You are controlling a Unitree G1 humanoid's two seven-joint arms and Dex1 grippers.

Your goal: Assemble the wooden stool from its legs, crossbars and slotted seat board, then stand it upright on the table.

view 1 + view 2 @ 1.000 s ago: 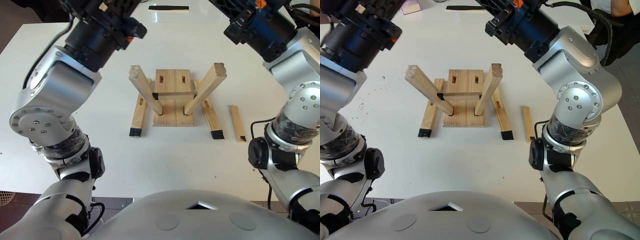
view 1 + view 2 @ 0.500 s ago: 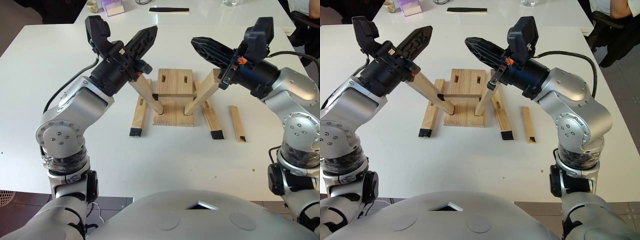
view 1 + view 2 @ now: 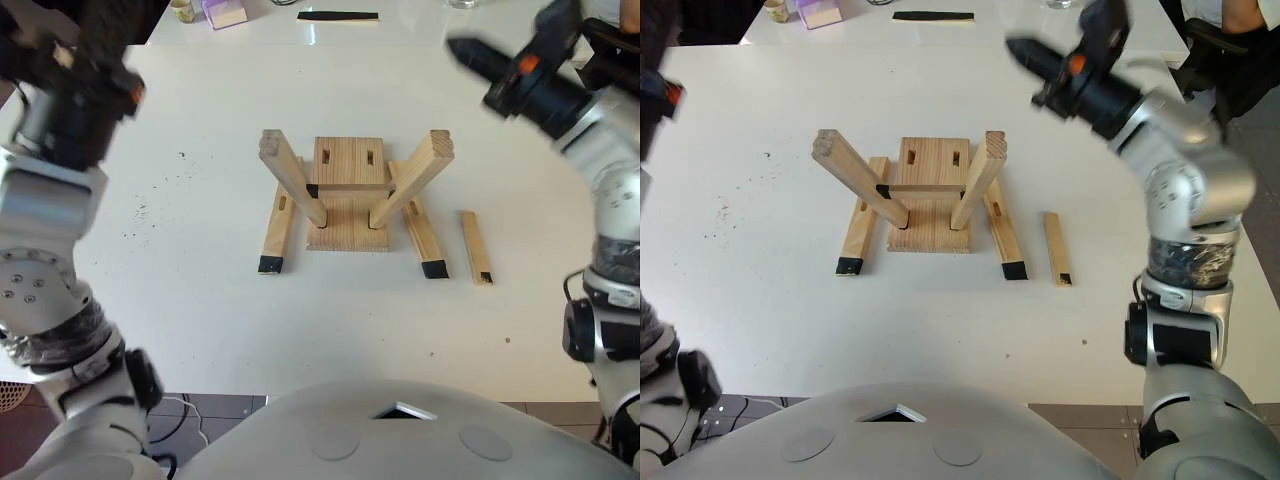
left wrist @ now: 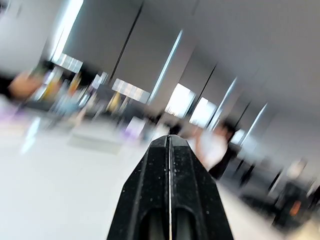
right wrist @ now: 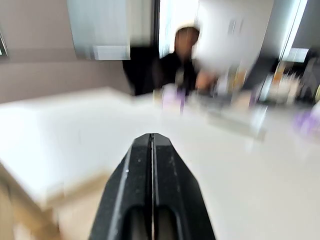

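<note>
The slotted seat board (image 3: 347, 160) lies flat mid-table. Two legs stand slanted in its slots, one on the left (image 3: 288, 172) and one on the right (image 3: 412, 176), joined by a crossbar (image 3: 348, 187). Two more legs lie flat beside the board, left (image 3: 277, 228) and right (image 3: 421, 232). A loose crossbar (image 3: 475, 246) lies further right. My right gripper (image 3: 1018, 47) is raised over the far right of the table, away from the parts; its wrist view shows it (image 5: 151, 136) shut and empty. My left gripper (image 4: 169, 139) is shut with nothing in it, pointing out into the room.
The white table (image 3: 200, 300) has bare room in front of and left of the stool parts. A black strip (image 3: 337, 16), a purple box (image 3: 225, 12) and a cup (image 3: 182, 10) sit at the far edge.
Both arms have swung down and outward from beside the standing legs, the left one to the left, the right one to the far right. The wooden parts have not moved.
</note>
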